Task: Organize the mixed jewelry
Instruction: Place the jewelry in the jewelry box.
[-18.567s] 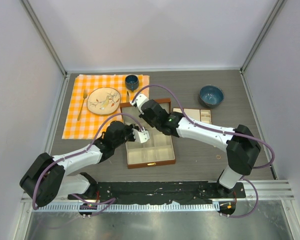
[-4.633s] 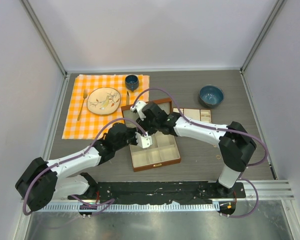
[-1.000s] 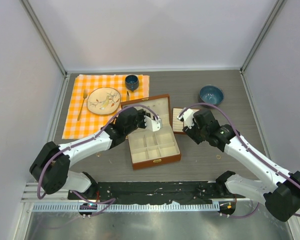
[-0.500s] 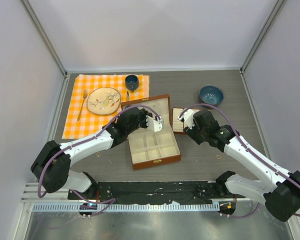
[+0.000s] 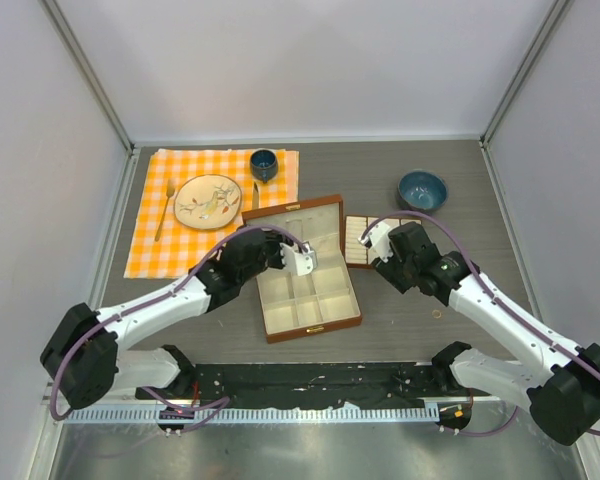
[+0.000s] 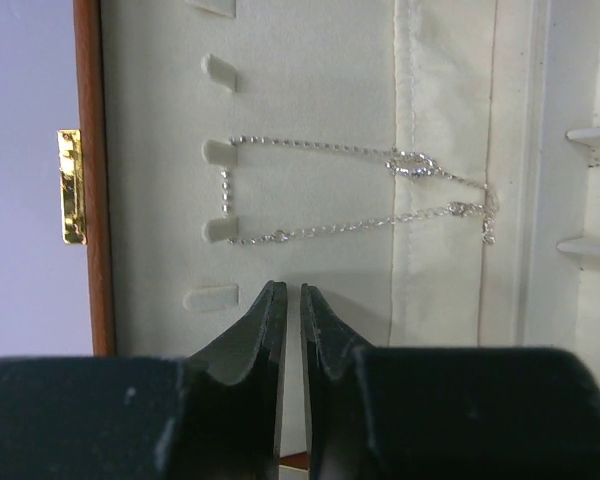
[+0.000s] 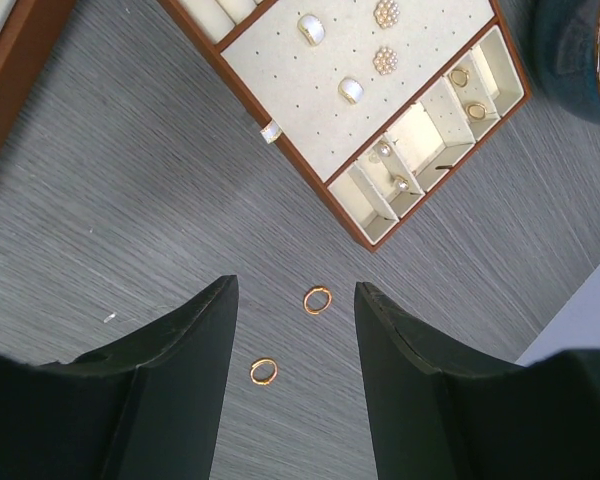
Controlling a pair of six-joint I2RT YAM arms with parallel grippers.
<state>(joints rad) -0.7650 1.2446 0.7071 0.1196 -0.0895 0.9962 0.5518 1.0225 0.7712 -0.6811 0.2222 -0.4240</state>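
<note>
A thin silver chain necklace with a small pendant hangs across two hooks inside the cream lid of the brown box. My left gripper is just below the chain and apart from it. Its jaws stand a narrow slit apart with nothing between them. My right gripper is half open over the table. Two small gold rings lie on the wood between its fingers, untouched.
A small brown tray with rings and earrings sits beside the box, under the right wrist. A blue bowl is at the back right. The checked placemat at the left carries a plate, a fork and a dark cup.
My left gripper has risen and its jaws have parted a little. The right arm has moved well to the right.
</note>
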